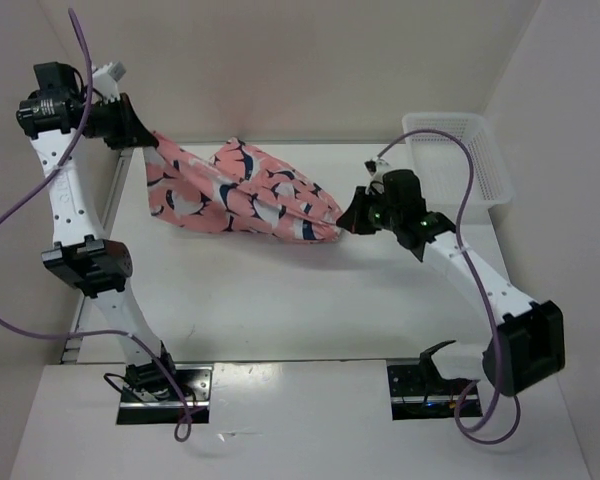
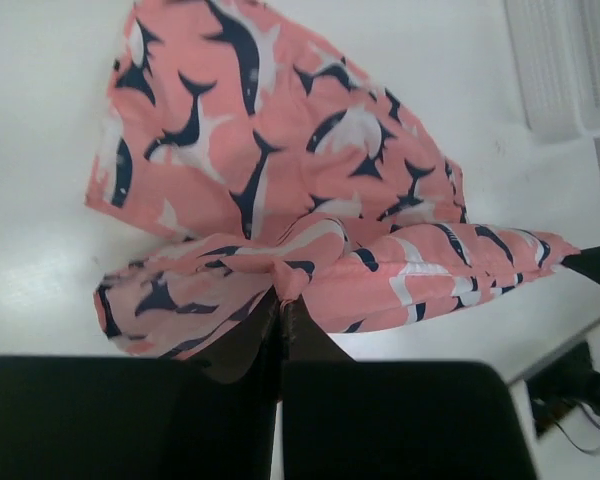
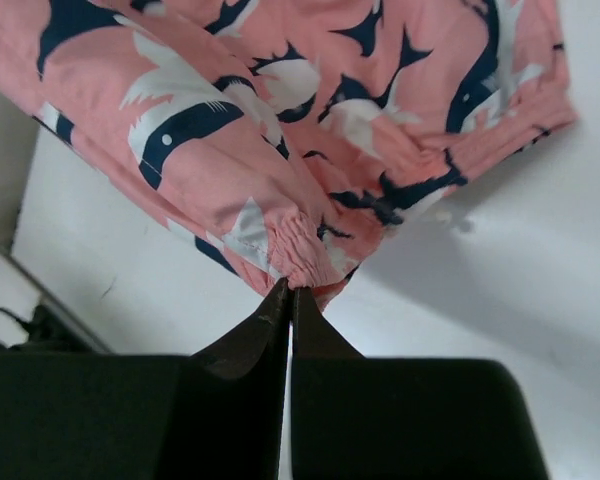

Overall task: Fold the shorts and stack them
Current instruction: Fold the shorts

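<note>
A white table point(image 1: 280, 310) between pale walls fills the scene. Above its far half the shorts point(image 1: 242, 190) hang stretched between the two arms, lifted at both ends and sagging in the middle, where a loose fold bunches toward the far side; whether the lowest part brushes the surface I cannot tell. The left hand point(image 1: 138, 132), raised at the far left corner, has its fingers pressed together on a gathered edge of the fabric; the right hand point(image 1: 346, 218), lower and right of centre, pinches the opposite end the same way, a puckered bit of elastic hem caught between its tips. A white mesh basket point(image 1: 458, 150) sits at the far right corner, well apart from the cloth.

By my reading the step in hand is the spreading-out that comes ahead of folding; no fold is made and nothing is stacked, so the task looks early. The next move calls for both arms to lower together with the cloth taut, laying it flat on the table; slack in the middle risks a wrinkled lay, and an uneven pull could slip the hem out of a pinch.
</note>
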Robot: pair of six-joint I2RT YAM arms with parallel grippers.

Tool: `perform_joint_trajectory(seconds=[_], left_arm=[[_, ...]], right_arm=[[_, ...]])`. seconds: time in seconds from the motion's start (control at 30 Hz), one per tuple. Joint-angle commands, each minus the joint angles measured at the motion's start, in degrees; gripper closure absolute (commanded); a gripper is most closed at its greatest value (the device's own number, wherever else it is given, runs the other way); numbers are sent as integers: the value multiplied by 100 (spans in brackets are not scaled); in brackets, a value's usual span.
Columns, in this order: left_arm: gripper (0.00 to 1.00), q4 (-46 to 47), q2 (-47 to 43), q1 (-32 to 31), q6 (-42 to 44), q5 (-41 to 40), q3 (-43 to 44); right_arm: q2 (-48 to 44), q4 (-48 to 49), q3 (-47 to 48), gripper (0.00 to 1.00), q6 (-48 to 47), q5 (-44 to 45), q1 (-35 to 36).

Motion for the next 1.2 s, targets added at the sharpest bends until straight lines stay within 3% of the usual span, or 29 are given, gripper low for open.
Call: perform_joint_trajectory(seconds=[0.0, 0.2, 0.33, 0.5, 0.53, 0.67, 0.73, 1.0, 1.17], left_arm=[[100, -76, -1338, 61, 23, 200, -945], [100, 469, -1313, 61, 23, 147, -1846], [100, 1435, -892, -202, 23, 25, -2075], [99, 1612, 759, -799, 23, -46, -242], [98, 1534, 1380, -870, 23, -46, 693], [98, 1322, 2825, -1415, 23, -476, 2997], [98, 1663, 2932, -1704, 23, -766, 2698], [98, 2367, 3819, -2022, 23, -1425, 3005], [96, 2641, 3996, -1970, 23, -2243, 3005]], right_arm=[[-911, -165, -361, 100, 565, -119, 8], [-1193, -350, -608, 100, 619, -243, 8], [-860, 79, -661, 100, 724, -243, -79], [-325, 616, -784, 100, 1014, -576, -729], [-262, 616, -836, 100, 1101, -577, -791], [-34, 739, -986, 100, 1409, -577, -1116], [46, 740, -1153, 100, 1584, -577, -1388], [397, 1003, -1242, 100, 1937, -112, -1679], [1221, 1003, -689, 88, 1937, 65, -1864]])
